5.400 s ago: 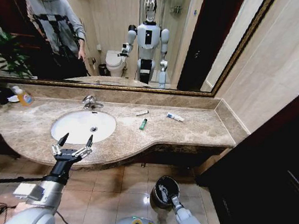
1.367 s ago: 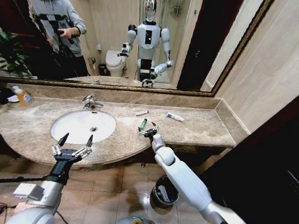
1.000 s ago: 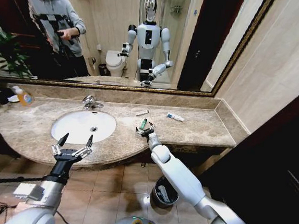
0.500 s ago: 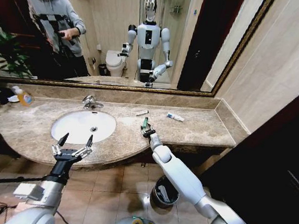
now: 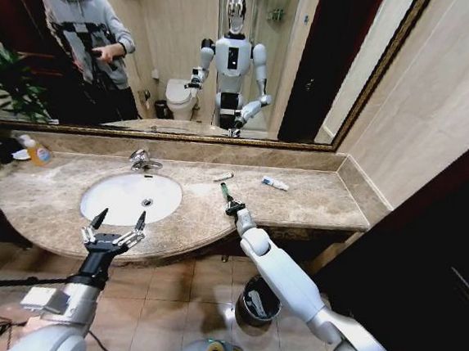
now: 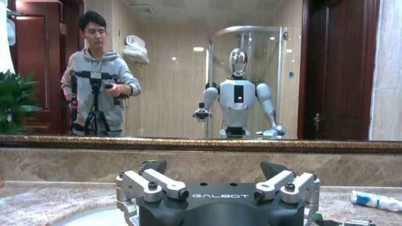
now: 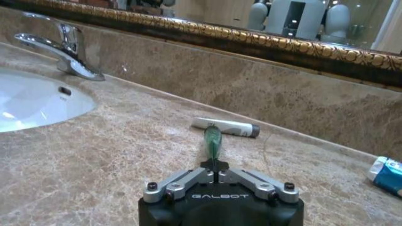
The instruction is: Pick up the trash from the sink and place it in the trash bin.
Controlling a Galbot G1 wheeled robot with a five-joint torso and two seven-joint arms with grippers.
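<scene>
The green tube (image 5: 225, 193) lies on the marble counter (image 5: 314, 201) to the right of the sink (image 5: 131, 197), and the right gripper (image 5: 231, 209) has its fingers pinched shut on the tube's flat end. In the right wrist view the tube (image 7: 212, 140) sticks straight out from the closed fingertips (image 7: 217, 165), its far tip near a small white tube (image 7: 225, 126) that lies crosswise behind it (whether the two touch is hard to tell). A white-and-blue tube (image 7: 388, 173) sits farther along the counter, cut off at the frame edge; the head view shows it whole (image 5: 274, 182), beside the white tube (image 5: 223, 176) near the mirror.

The left gripper (image 5: 113, 230) hovers in front of the counter's near edge, higher than the basin — fingers spread wide, holding nothing. Its wrist view shows the open fingers (image 6: 152, 183) against the mirror.

The trash bin (image 5: 257, 300) stands on the tiled floor under the counter, partly hidden behind the right arm; something pale lies inside, too small to identify. The faucet (image 5: 143, 160) stands at the basin's back.
</scene>
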